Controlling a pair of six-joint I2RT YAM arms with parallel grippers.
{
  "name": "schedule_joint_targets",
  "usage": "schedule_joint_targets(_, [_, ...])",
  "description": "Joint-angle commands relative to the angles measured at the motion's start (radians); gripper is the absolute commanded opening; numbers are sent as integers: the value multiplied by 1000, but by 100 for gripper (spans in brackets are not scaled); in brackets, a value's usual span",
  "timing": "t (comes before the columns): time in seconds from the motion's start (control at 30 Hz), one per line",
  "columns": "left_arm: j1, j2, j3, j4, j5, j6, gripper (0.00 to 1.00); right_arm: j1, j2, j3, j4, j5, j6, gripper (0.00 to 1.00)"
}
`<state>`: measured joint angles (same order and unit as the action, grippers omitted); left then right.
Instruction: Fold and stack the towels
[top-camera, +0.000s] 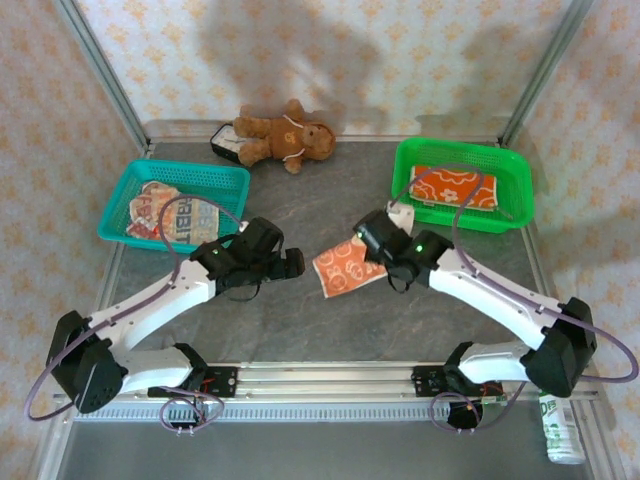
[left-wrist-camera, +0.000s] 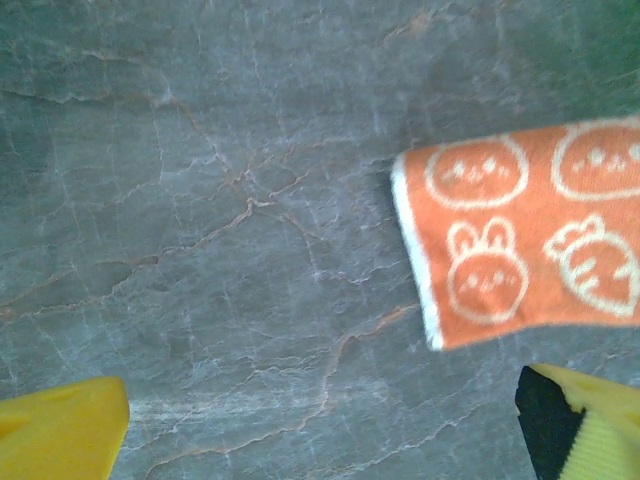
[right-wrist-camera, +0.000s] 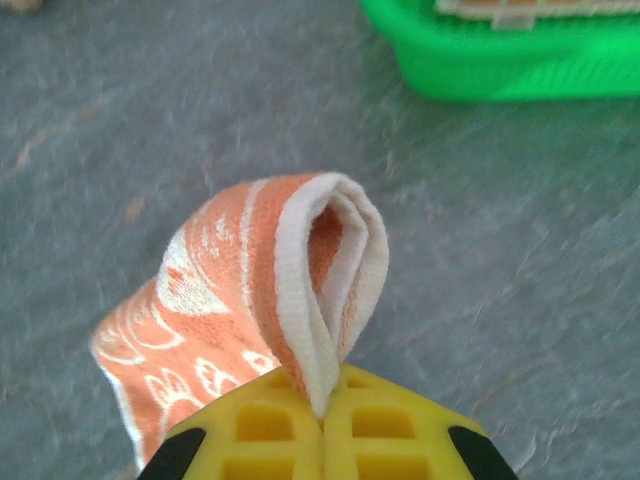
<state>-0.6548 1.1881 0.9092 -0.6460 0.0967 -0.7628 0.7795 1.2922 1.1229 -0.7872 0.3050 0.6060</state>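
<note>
**One towel stacked, one mid-fold, one untouched**

The right gripper (right-wrist-camera: 322, 422) is clenched on the white hem of the orange-and-cream cloth towel with cartoon rabbits and carrots (right-wrist-camera: 225, 300). The hem is pinched between its yellow fingers, so the cloth curls up in a loop above the grey stone-patterned tabletop (right-wrist-camera: 520, 260). The rest of this towel trails down toward the middle of the tabletop. The left gripper (left-wrist-camera: 325, 440) is released, its yellow fingers spread wide. It hovers over bare tabletop just beside the towel's free white-edged end and does not touch it.

The right arm reaches from the near right corner diagonally inward. The left arm mirrors it from the near left corner. The two wrists face each other across the towel, close to the centre.

At the far right corner, the green plastic basket (top-camera: 455, 146) holds the orange cloth towel with white flowers (top-camera: 455, 187), which lies flat and looks folded. Toward the far left corner, the teal plastic basket (top-camera: 190, 170) holds the cream cloth towel with coloured block lettering (top-camera: 175, 215), rumpled and apparently unfolded. A brown plush teddy bear (top-camera: 285, 135) lies at the far edge between the baskets.

By this reading, about a third of the task is done. The cartoon towel's fold is under way, and the lettered towel and the final stacking are left.
</note>
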Motion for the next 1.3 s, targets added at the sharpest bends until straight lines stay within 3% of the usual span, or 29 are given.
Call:
schedule_joint_targets(0.0, [-3, -49, 22, -61, -47, -33, 100, -76, 94, 122, -57, 44, -138, 0])
schedule_joint_targets(0.43, [-3, -154, -1, -96, -108, -84, 100, -288, 572, 677, -120, -31, -267, 0])
schedule_joint_targets(1.0, [12, -92, 41, -112, -148, -76, 100, -540, 1024, 1335, -337, -207, -151, 0])
schedule_joint_targets(1.27, [24, -81, 50, -119, -150, -69, 100, -595, 996, 1303, -347, -259, -149, 0])
